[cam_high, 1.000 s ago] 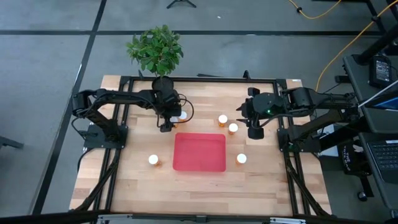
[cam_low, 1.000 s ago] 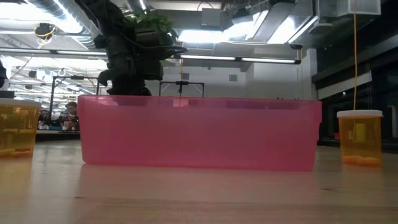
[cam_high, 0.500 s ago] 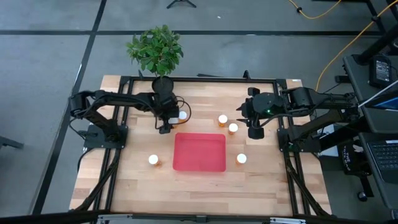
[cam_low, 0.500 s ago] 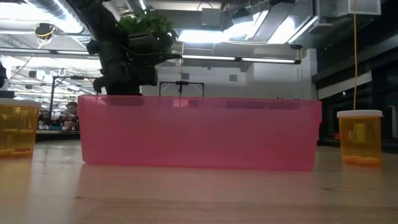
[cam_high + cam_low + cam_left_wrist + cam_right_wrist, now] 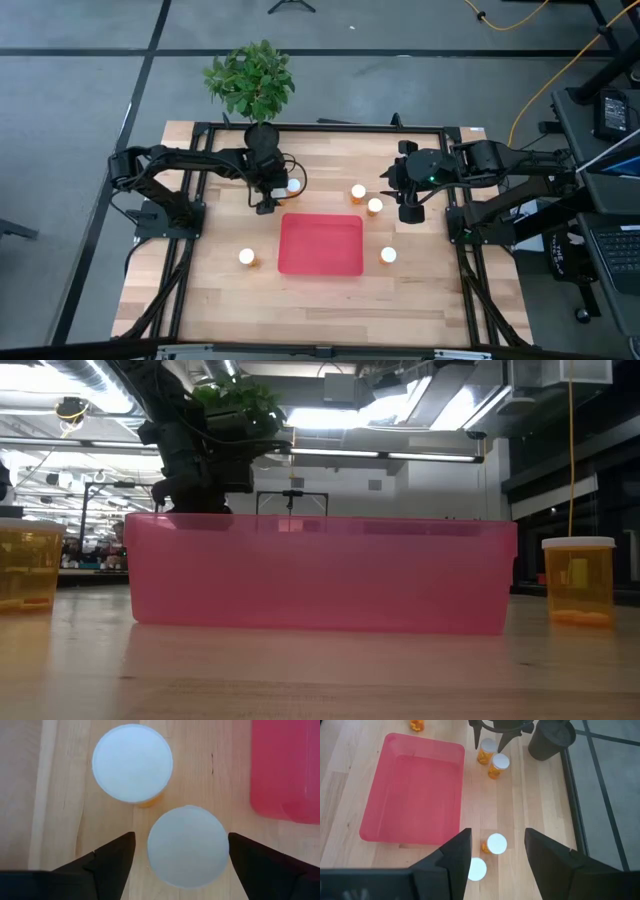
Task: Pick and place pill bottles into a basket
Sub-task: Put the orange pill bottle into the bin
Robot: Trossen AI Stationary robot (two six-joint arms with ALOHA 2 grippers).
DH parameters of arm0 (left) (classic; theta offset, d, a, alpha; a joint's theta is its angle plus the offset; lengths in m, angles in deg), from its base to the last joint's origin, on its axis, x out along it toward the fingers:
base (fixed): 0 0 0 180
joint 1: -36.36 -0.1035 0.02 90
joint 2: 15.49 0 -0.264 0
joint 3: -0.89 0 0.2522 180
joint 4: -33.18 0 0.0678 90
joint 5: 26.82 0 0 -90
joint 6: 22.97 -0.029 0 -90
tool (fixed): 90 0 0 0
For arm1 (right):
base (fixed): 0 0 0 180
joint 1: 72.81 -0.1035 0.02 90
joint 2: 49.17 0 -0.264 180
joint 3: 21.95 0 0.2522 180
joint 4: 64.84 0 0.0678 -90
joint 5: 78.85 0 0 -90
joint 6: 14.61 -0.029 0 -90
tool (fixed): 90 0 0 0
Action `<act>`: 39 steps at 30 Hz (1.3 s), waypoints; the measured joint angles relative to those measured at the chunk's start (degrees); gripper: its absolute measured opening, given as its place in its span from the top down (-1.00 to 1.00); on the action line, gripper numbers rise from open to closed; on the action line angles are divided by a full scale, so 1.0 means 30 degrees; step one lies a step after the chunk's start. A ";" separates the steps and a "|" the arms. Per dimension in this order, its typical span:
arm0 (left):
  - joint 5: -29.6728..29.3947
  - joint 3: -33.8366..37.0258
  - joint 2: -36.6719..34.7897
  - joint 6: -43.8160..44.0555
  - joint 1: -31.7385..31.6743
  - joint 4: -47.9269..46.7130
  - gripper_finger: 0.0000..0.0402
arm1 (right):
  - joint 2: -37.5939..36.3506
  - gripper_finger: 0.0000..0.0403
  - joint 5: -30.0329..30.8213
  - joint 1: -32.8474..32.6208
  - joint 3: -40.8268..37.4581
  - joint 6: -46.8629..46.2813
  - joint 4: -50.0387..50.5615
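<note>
The red tray (image 5: 320,243) lies at the table's middle. My left gripper (image 5: 265,205) hangs open, pointing down, just beyond the tray's far left corner. In the left wrist view its fingers (image 5: 112,862) stand on either side of one pill bottle's white cap (image 5: 187,845). I cannot tell whether they touch it. A second bottle (image 5: 132,762) stands beside it (image 5: 293,185). My right gripper (image 5: 408,210) is open and empty above two bottles (image 5: 358,191) (image 5: 375,205) at the far right of the tray. Two more bottles (image 5: 246,256) (image 5: 388,254) stand upright left and right of the tray.
A black plant pot (image 5: 262,130) with a green plant stands at the far edge behind my left gripper. In the low view the tray's wall (image 5: 320,575) hides the table's middle, with one bottle on each side (image 5: 25,565) (image 5: 578,580). Bare wood lies near the front edge.
My left gripper has hardly moved, still open and pointing down over the two bottles. The bottles and the tray have stayed where they were.
</note>
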 joint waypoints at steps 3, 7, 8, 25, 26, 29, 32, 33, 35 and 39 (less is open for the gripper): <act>0.0102 0.0000 0.0003 0.0000 0.0000 0.0033 -0.46 | 0.0000 0.08 0.0000 0.0000 0.0000 -0.0014 0.0000; 0.0102 0.0000 0.0000 0.0007 0.0000 0.0044 -0.31 | 0.0000 0.08 0.0000 0.0000 0.0000 -0.0029 -0.0019; 0.0110 0.0000 0.0000 0.0007 0.0000 0.0044 -0.27 | 0.0000 0.08 0.0000 0.0000 0.0000 -0.0029 -0.0065; 0.0536 -0.0015 -0.1797 0.0569 0.0153 0.0037 -0.10 | 0.0000 0.08 0.0002 0.0007 0.0000 0.0007 -0.0350; 0.0527 -0.0017 -0.2162 0.0736 0.0153 0.0027 -0.09 | 0.0000 0.08 0.0004 0.0007 0.0000 0.0015 -0.0346; 0.0501 -0.0666 -0.3076 0.0973 0.0192 -0.0994 -0.08 | 0.0000 0.08 0.0000 0.0007 0.0000 0.0055 -0.0342; 0.0046 -0.2210 -0.3432 0.0714 0.0553 -0.2726 -0.08 | 0.0000 0.08 0.0007 0.0007 0.0000 0.0194 -0.0348; -0.0257 -0.2846 -0.3446 0.0505 0.0765 -0.3406 -0.08 | 0.0000 0.08 0.0003 0.0007 0.0000 0.0326 -0.0350; -0.0606 -0.4305 -0.3353 0.0002 0.1243 -0.4594 -0.09 | 0.0000 0.08 0.0007 0.0003 0.0000 0.0566 -0.0362; -0.0776 -0.6897 -0.2403 -0.0239 0.2472 -0.5497 -0.09 | -0.0007 0.08 0.0007 0.0015 0.0000 0.0648 -0.0605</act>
